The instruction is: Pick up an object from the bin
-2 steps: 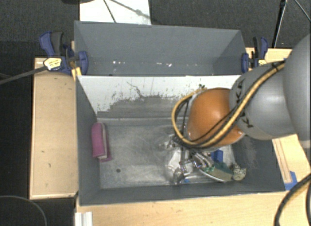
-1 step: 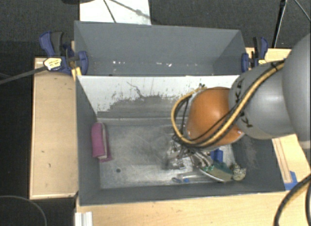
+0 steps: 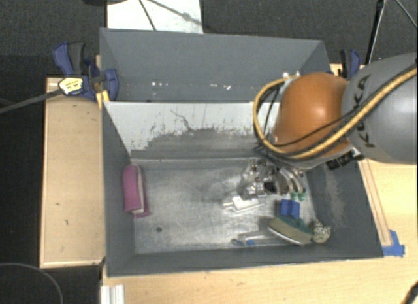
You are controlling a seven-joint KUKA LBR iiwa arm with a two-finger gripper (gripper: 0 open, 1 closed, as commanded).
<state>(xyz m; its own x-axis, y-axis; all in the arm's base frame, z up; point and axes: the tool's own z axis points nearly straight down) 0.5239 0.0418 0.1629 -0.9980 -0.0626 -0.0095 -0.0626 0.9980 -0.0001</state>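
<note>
My gripper [image 3: 257,182] hangs low over the right half of the bin floor, under the orange wrist cover. Just below it lies a small whitish, clear piece [image 3: 238,202], close to its tip or touching it; I cannot tell which. To the right of that piece sits a small blue block [image 3: 288,209]. A flat grey-green oval thing [image 3: 292,232] with a pale knob at its right end lies along the front wall. A thin pale stick with a blue tip [image 3: 249,239] lies left of it.
A purple oblong object [image 3: 134,189] lies alone against the left wall. The bin floor between it and the gripper is bare, scuffed metal. The arm and its looped cables cover the bin's right rear corner.
</note>
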